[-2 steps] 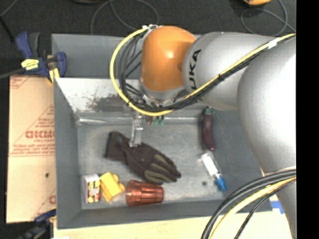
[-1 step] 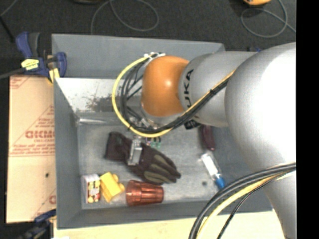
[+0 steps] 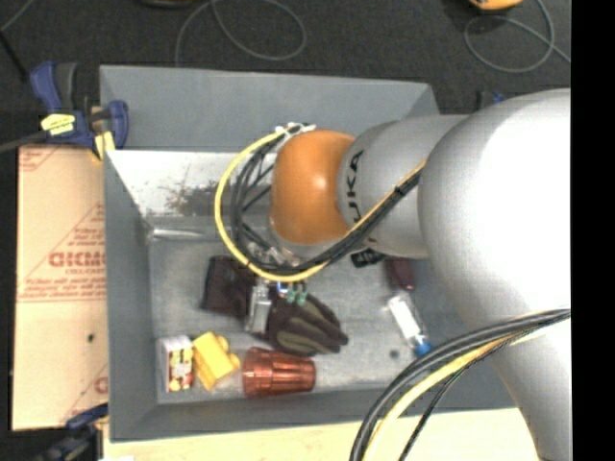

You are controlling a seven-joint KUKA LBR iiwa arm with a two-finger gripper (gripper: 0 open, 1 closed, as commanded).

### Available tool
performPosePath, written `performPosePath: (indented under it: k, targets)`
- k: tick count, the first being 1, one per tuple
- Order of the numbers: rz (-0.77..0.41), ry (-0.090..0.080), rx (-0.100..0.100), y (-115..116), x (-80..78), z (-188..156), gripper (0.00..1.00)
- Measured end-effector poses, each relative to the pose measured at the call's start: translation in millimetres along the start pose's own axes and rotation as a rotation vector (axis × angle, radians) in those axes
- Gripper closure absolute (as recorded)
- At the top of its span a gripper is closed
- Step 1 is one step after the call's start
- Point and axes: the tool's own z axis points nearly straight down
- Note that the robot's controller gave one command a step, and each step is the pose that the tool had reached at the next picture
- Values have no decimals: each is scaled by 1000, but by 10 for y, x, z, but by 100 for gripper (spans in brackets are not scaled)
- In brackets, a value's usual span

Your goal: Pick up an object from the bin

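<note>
Nearest me, along the front wall of the bin (image 3: 130,286), I see a small red-and-white box (image 3: 177,365), a yellow toy block (image 3: 213,358) and a copper-coloured cup (image 3: 279,373) on its side. Just behind the cup lies a dark brown glove (image 3: 307,327); my end effector (image 3: 261,307) is down at its left edge, beside a dark maroon cloth (image 3: 223,286), and I cannot tell whether it is open or closed. A white-and-blue tube (image 3: 407,323) lies well to the right
</note>
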Motion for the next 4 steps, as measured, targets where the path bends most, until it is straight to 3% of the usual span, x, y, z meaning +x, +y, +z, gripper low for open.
performPosePath:
  k: [1, 2, 3, 4]
  targets:
    - [-1, -5, -2, -22, 206, -347, 0]
    - [0, -7, -3, 0, 29, -85, 0]
    - [146, -9, -6, -194, 166, -41, 100]
    - [147, -9, -6, -194, 166, -41, 100]
